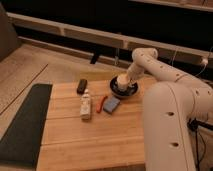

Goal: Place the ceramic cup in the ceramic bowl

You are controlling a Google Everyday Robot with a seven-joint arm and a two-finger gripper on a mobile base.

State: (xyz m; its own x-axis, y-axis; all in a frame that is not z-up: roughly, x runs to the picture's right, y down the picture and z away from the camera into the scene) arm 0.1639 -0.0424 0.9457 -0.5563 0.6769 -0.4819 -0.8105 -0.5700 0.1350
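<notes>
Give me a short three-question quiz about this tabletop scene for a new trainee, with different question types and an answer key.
1. True or false: the ceramic cup is over the ceramic bowl.
2. Which item lies nearest the blue block? A) the bottle B) the small red item C) the dark object
3. Fill in: the gripper is at the ____ edge of the wooden table, as seen from the camera.

Key: 1 true. 2 B. 3 far.
</notes>
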